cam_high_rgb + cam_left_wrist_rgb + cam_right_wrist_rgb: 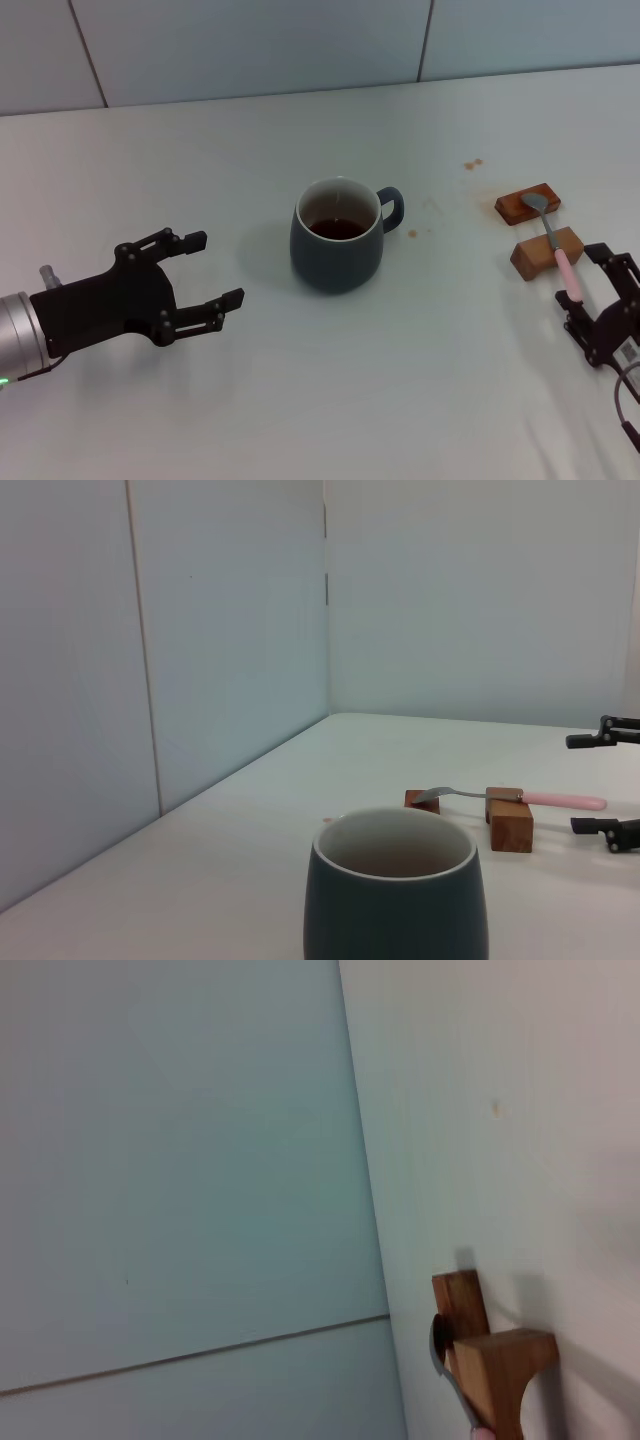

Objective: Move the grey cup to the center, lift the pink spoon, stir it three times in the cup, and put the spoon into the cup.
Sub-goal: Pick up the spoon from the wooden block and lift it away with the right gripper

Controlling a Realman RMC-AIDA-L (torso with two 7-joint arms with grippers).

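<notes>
The grey cup (338,238) stands upright at the table's middle with dark liquid inside and its handle toward the right; the left wrist view shows it close up (397,895). My left gripper (214,269) is open and empty, to the left of the cup and clear of it. The pink spoon (556,248) lies across two wooden blocks at the right, bowl at the far end. My right gripper (586,287) is open, its fingers on either side of the pink handle's near end. The left wrist view also shows the spoon (560,800) and the right gripper (600,783).
The spoon rests on two brown wooden blocks (527,204) (546,252), which the right wrist view also shows (505,1360). Small brown stains (472,164) mark the table behind them. A tiled wall (300,50) runs along the table's far edge.
</notes>
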